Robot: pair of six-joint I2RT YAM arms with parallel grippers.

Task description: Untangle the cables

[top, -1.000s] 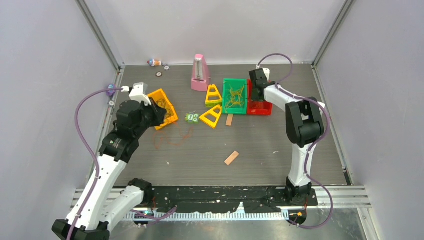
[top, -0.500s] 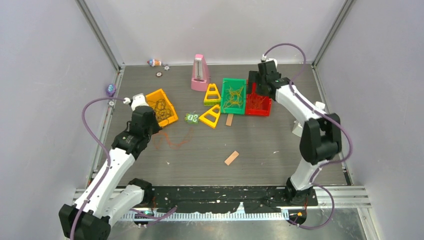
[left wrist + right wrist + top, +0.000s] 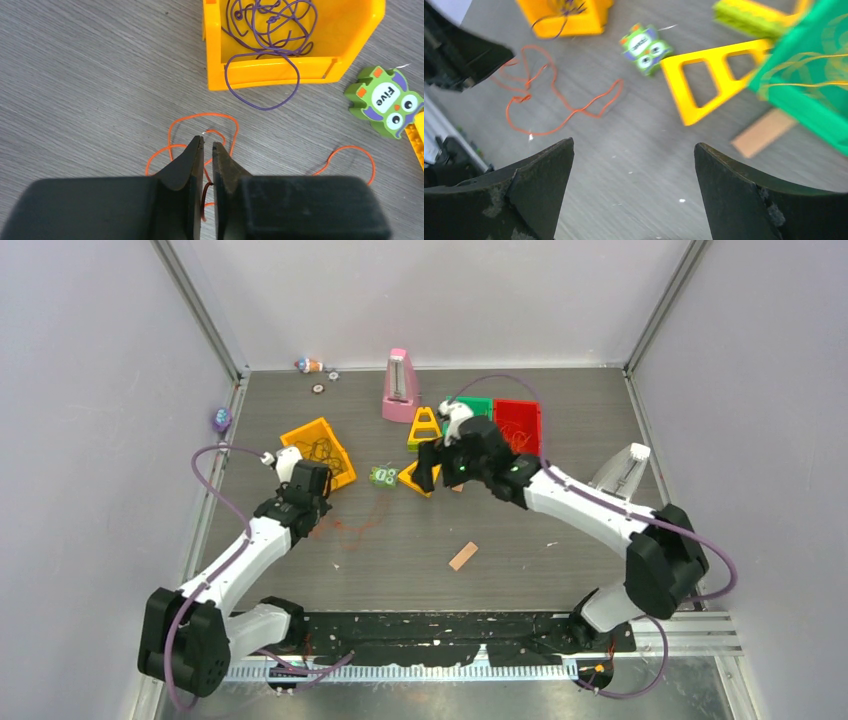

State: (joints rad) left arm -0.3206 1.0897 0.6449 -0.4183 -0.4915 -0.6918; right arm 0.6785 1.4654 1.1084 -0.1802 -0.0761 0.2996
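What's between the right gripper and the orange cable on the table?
Nothing visible. The open right gripper faces bare table before the orange cable; the green owl toy sits off to one side.

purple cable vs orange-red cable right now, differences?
The purple cable sits mostly inside the orange bin, one loop spilling over its wall; the orange-red cable lies on the table. The purple cable is a dense tangle; the orange-red cable spreads in loose open loops. The orange-red cable shows in the finger gap of the left end effector; the purple cable lies apart from it. Both are thin and floppy.
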